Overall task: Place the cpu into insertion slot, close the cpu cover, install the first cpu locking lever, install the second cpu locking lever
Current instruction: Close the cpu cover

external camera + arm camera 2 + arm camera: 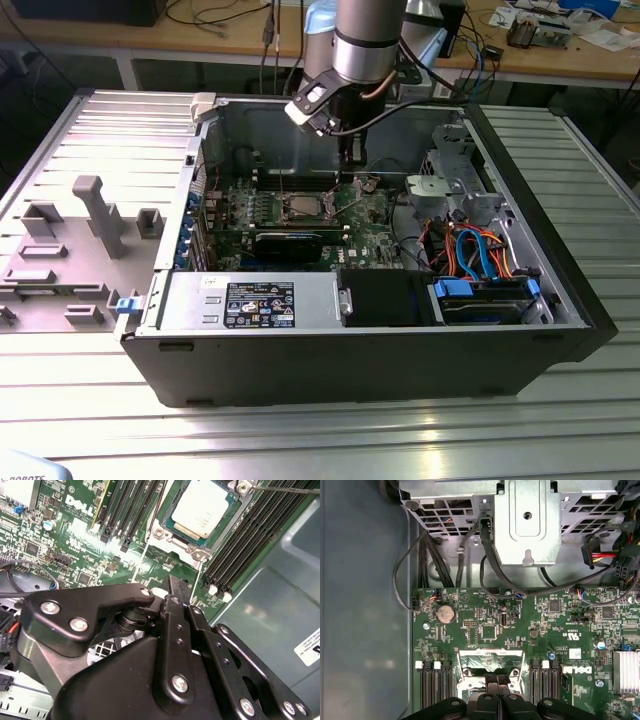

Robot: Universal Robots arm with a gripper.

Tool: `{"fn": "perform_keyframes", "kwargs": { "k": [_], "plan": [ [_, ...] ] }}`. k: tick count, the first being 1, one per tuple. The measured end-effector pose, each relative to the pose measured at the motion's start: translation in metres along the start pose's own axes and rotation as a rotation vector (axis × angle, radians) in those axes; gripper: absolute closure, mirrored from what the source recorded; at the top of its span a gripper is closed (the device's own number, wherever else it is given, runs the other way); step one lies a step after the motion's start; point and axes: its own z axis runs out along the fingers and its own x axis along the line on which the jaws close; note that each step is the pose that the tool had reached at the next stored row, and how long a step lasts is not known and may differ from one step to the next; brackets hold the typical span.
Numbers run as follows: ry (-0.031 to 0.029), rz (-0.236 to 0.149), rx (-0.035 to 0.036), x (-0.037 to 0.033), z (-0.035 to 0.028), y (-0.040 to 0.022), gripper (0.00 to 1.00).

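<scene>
One cpu [202, 507] sits in the insertion slot [174, 541]; my claw [175, 586] hovers beside it, pinched together and empty, likely for pushing.

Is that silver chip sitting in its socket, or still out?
In: the cpu lies flat inside the insertion slot, silver rim around it.

ribbed metal table [300, 440] carries all — open black pc case [380, 355] lying on side, mid-table. grey tray [130, 270] with upright blocks just beside case, on exterior view's left.
</scene>
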Motion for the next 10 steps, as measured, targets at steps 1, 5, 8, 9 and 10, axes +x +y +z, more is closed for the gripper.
{"fn": "perform_keyframes", "kwargs": {
  "k": [1, 5, 8, 9, 10],
  "plan": [
    [0.0000, 0.000, 0.0000, 0.0000, 0.0000, 0.0047, 0.89],
    [0.0000, 0.000, 0.0000, 0.0001, 0.0001, 0.0106, 0.89],
    [0.0000, 0.000, -0.0001, 0.0001, 0.0001, 0.0116, 0.89],
    [0.0000, 0.000, 0.0000, 0.0001, 0.0001, 0.0116, 0.89],
    [0.0000, 0.000, 0.0000, 0.0001, 0.0001, 0.0117, 0.89]
  ]
}}
